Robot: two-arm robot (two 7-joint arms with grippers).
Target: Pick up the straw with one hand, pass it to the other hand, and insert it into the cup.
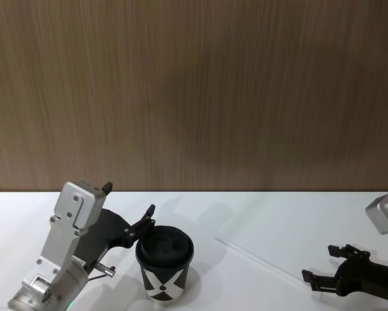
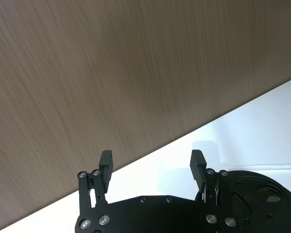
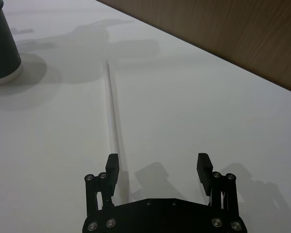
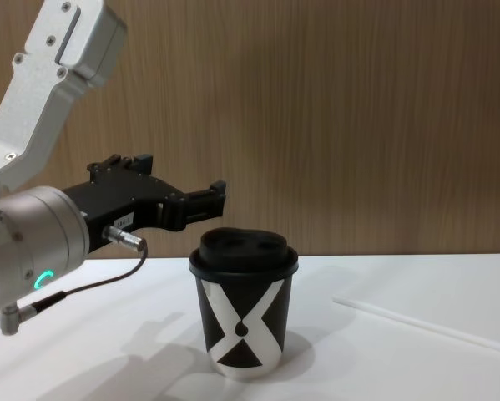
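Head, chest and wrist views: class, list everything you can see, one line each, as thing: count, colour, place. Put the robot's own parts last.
cup: 1, black with a white X and a domed black lid, standing on the table, slightly left of centre.
straw: 1, white, lying flat on the table, right of the cup and apart from it.
table: 1, white, under everything.
wall: 1, brown wood grain, behind the table.
left gripper: 1, black, open, raised just left of the cup's lid.
right gripper: 1, black, open, low at the straw's right end, not holding it.
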